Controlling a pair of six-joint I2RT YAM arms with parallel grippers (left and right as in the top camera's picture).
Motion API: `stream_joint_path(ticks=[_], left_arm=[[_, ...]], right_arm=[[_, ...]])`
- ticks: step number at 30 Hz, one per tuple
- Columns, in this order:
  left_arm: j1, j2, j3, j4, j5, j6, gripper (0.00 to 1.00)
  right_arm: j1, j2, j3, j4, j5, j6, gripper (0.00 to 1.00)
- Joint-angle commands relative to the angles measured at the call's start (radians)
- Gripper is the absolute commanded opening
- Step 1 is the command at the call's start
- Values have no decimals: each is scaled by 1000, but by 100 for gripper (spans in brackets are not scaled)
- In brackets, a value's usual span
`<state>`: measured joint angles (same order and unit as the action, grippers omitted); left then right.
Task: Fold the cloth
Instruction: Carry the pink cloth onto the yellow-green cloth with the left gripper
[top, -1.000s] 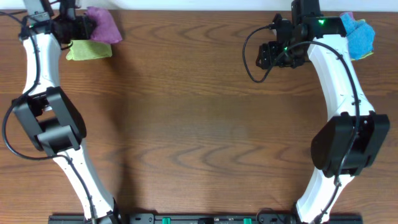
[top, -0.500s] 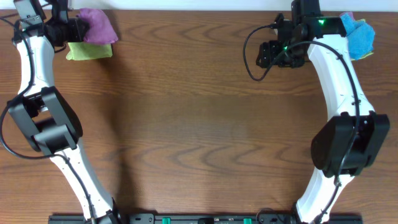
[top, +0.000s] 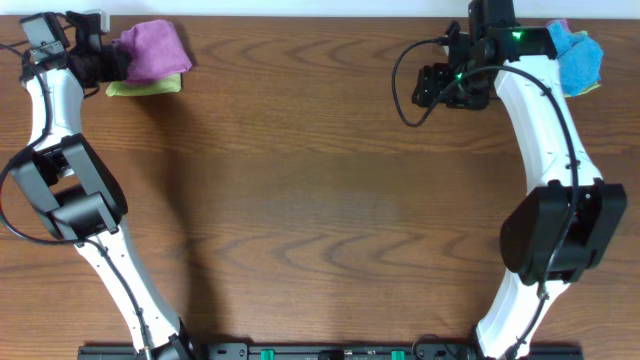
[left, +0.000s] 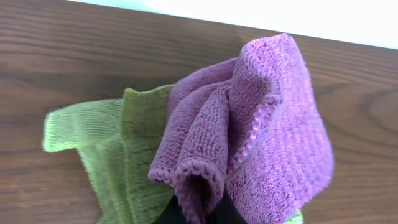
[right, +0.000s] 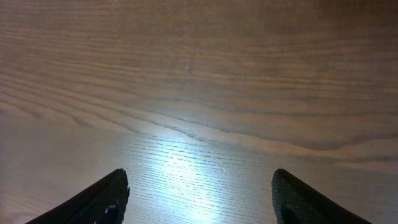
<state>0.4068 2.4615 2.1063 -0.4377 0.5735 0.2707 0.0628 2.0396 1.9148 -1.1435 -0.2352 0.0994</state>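
Observation:
The cloth (top: 152, 50) is a mauve microfibre bundle at the table's far left corner, bunched up and hanging over a lime-green cloth (top: 146, 88). My left gripper (top: 120, 63) is shut on the cloth's left edge. In the left wrist view the cloth (left: 267, 124) fills the middle, its hemmed folds pinched between the dark fingers (left: 214, 214) at the bottom edge. My right gripper (top: 424, 90) hovers over bare wood at the far right. It is open, and its two fingertips (right: 112, 193) stand wide apart with nothing between them.
The lime-green cloth (left: 112, 155) lies flat on the table under the mauve one. A bright blue cloth (top: 578, 55) sits crumpled at the far right corner behind the right arm. The table's back edge (left: 186, 12) runs just beyond the cloths.
My left gripper has drawn back to the left, carrying the mauve cloth a little leftward over the green one. The right arm has stayed where it was.

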Motion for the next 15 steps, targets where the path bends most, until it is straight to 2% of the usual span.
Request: stream_joint_path(ticks=[1,15], left_arm=[[6,19,25,18,-65,22,6],[16,19,24,17,-110,21,6]], right_arm=[[-5,-31,5,-1,-2,43,74],[-3,-31,5,0,-1,58,74]])
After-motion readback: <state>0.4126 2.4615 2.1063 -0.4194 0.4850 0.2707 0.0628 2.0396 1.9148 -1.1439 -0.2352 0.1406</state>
